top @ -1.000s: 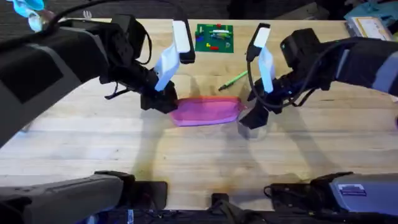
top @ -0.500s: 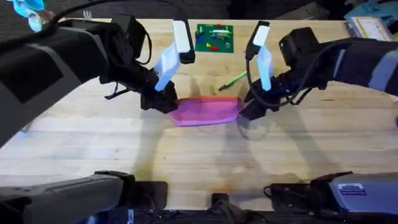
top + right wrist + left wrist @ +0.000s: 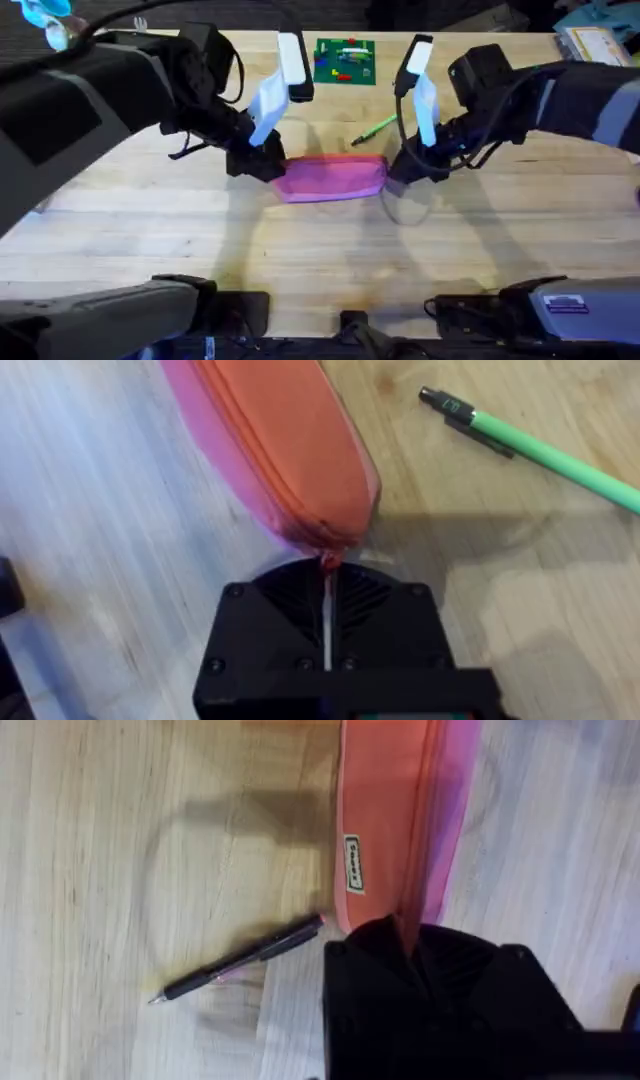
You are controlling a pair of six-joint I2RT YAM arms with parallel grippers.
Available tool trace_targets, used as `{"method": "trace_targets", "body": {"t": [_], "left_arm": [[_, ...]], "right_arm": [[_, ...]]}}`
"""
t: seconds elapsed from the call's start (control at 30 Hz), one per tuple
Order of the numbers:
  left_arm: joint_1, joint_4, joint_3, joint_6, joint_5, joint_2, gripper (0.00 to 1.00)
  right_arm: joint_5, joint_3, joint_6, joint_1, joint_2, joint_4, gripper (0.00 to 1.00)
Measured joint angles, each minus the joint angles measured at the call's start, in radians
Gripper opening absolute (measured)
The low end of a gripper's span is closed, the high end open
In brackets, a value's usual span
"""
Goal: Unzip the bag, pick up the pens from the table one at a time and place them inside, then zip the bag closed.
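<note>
Overhead: both tools, left tool (image 3: 268, 160) and right tool (image 3: 398, 178), pinch the bag's (image 3: 330, 178) opposite ends.

Worktop (image 3: 330, 250): pale wood, plank strips, visible grain, smooth satin finish with soft sheen at lower centre of overhead view. Bag (image 3: 330, 178): pink soft cloth, matt, fine weave; small sewn label on its side in left wrist view; seam along its length. Green pen (image 3: 545, 450): smooth plastic, slight gloss, dark clip end. Black pen (image 3: 240, 958): thin, glossy plastic barrel, fine tip. Left gripper (image 3: 415, 945) and right gripper (image 3: 327, 565): black matt plastic, ribbed inner faces on fingers. Green board (image 3: 345, 60), top centre: plastic, studded, small bricks.
</note>
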Motion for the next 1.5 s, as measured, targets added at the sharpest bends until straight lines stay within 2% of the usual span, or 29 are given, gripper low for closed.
{"method": "trace_targets", "body": {"t": [0.2,0.73,1.27,1.5], "left_arm": [[0.0,-0.001,0.0,0.0,0.0,0.0,0.042],[0.0,0.0,0.0,0.0,-0.004,0.0,0.042],[0.0,0.0,0.0,0.0,-0.004,0.0,0.042],[0.0,0.0,0.0,0.0,-0.003,0.0,0.042]], "right_arm": [[0.002,0.008,0.0,0.0,-0.015,-0.04,0.033],[0.007,0.069,0.0,0.001,-0.178,-0.09,0.032],[0.004,0.095,0.0,0.003,-0.183,-0.095,0.031],[0.004,0.151,-0.001,0.062,-0.183,-0.074,0.031]]}}
